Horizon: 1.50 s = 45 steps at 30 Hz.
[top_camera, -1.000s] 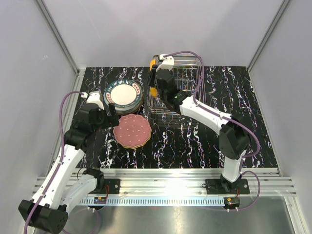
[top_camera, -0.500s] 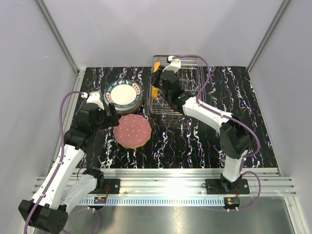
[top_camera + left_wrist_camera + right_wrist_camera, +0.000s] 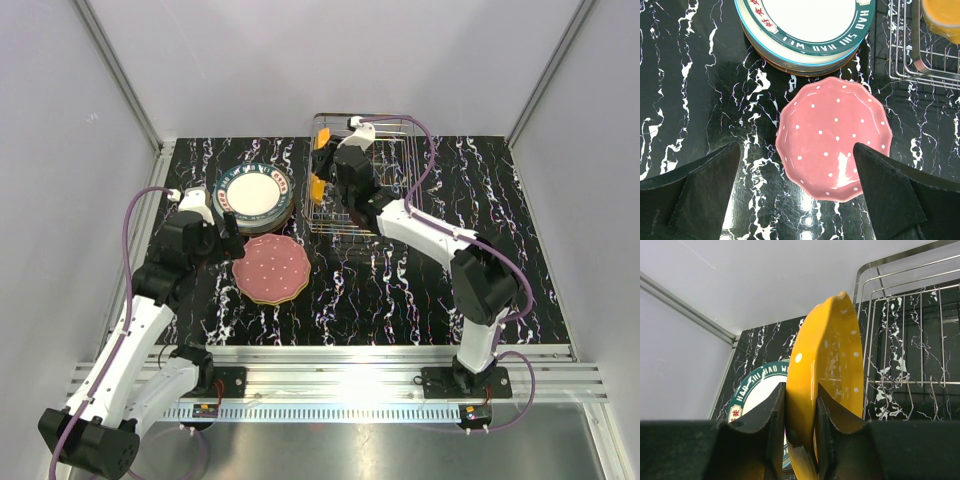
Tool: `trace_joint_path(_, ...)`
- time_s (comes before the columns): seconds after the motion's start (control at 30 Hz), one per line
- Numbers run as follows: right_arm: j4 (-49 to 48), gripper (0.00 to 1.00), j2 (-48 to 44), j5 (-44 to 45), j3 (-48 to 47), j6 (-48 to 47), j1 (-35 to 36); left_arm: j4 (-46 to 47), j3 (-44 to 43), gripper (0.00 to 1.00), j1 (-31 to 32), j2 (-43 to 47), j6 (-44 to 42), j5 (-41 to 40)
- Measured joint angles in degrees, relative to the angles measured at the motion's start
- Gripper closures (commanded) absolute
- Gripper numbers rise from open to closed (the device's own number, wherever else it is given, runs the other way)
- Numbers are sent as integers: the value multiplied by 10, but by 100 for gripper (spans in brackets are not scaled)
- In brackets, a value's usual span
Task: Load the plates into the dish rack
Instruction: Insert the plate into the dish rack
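- Right arm: reaches from its base at 5 o'clock on a long diagonal towards 11 o'clock, elbow bent, wrist over the rack.
- Right hand (image 3: pixel 800 412): fingers clamped on the rim of the orange plate (image 3: pixel 827 355), one on each face.
- Orange plate: glossy, scalloped rim, small white dots; held upright on edge at the 9 o'clock side of the dish rack (image 3: pixel 398 160). Whether it rests on the wires cannot be told.
- Dish rack: open basket of thin shiny wire with upright dividers, at 12 o'clock on the counter (image 3: pixel 690 75).
- Left arm: rises from 7 o'clock, folded at the elbow, wrist turned downwards.
- Left hand (image 3: pixel 796 147): fingers wide apart and gripping nothing, hovering over the pink plate (image 3: pixel 835 137).
- Pink plate: flat, scalloped, white-dotted, glazed; lies just at 6 o'clock of the stacked plates (image 3: pixel 805 20).
- Stacked plates: round; the top one is white with a green lettered rim.
- Counter: black, white-veined, marble-like.
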State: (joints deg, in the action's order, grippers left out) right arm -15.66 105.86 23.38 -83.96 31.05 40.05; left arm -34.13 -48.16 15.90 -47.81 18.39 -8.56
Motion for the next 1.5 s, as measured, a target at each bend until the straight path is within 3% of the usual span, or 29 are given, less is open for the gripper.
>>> trace_joint_path(1.23, -12, 100, 20, -21, 4, 18, -13, 0, 0, 1, 0, 0, 0, 5)
trace_joint_path(1.5, 39, 100, 60, -38, -39, -22, -13, 0, 0, 1, 0, 0, 0, 7)
